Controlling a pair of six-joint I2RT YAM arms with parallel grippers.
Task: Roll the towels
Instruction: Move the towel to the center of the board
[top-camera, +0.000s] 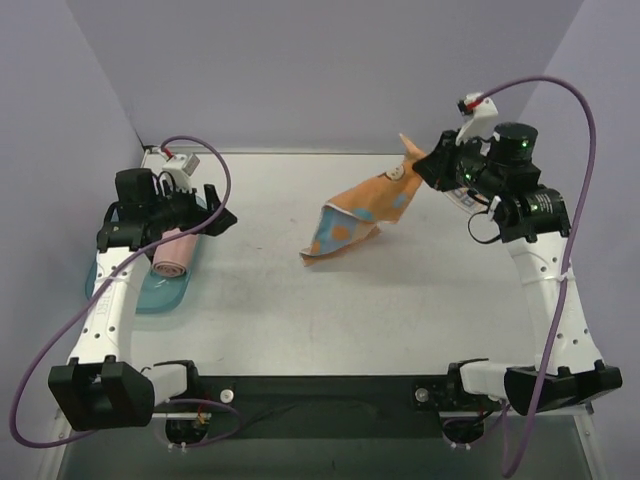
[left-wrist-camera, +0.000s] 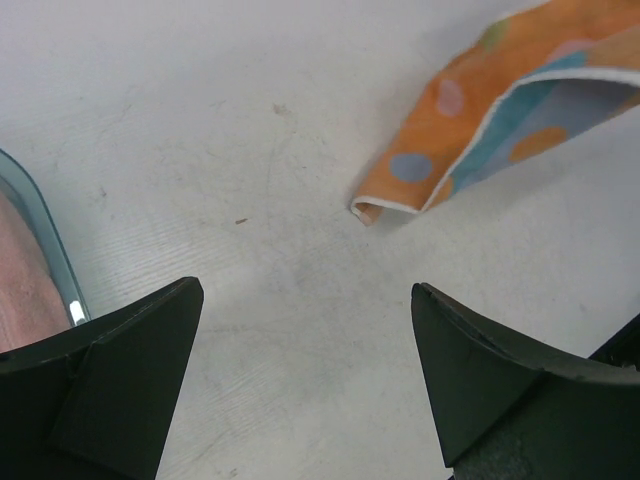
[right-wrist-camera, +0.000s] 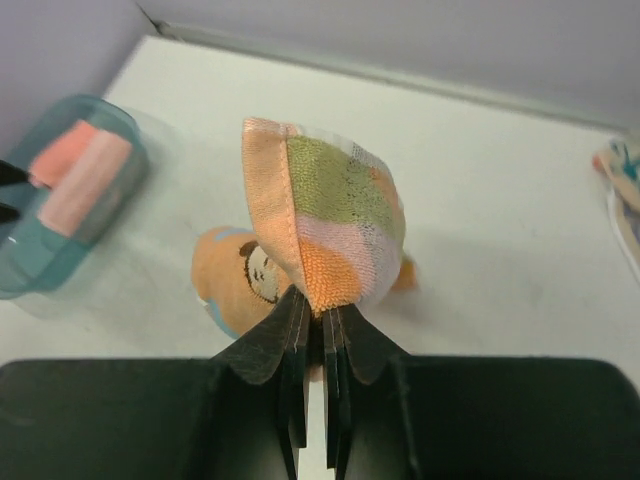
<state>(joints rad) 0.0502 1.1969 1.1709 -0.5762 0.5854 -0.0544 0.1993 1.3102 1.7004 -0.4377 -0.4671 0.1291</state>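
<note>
Step in hand, by the look of it: spreading the soft orange cloth towel (top-camera: 352, 218), pastel-dotted with a striped reverse, flat for rolling. To do that well: keep the pinched corner high enough for a free hang without folds. Then draw it back toward the right while lowering, dragging the trailing edge smooth across the white table top (top-camera: 300, 320). Bring in the second pincer for the low corner only in case of bunching. Avoid letting go from height, or expect a crumpled heap. Square the edges before starting any roll, for the sake of an even cylinder.

Clenched shut on the towel's upper corner: the right black two-finger pincer (right-wrist-camera: 315, 300), with the hem doubled over and bulging just above the fingertips. From there, hanging down and leftward, the lower edge seemingly resting on the table near its middle.

Released and spread wide, grasping nothing: the left black pincer (left-wrist-camera: 305, 292). Hovers just beside the rim of the shallow teal plastic tray (top-camera: 135, 300), aimed at the towel's curled low corner, near it but apart.

Inside that tray: two plain pink cloth towels (top-camera: 172, 252), already rolled. At the table's right side, under the right arm: a strip of another patterned cloth (right-wrist-camera: 625, 175), too little in view for more.
</note>
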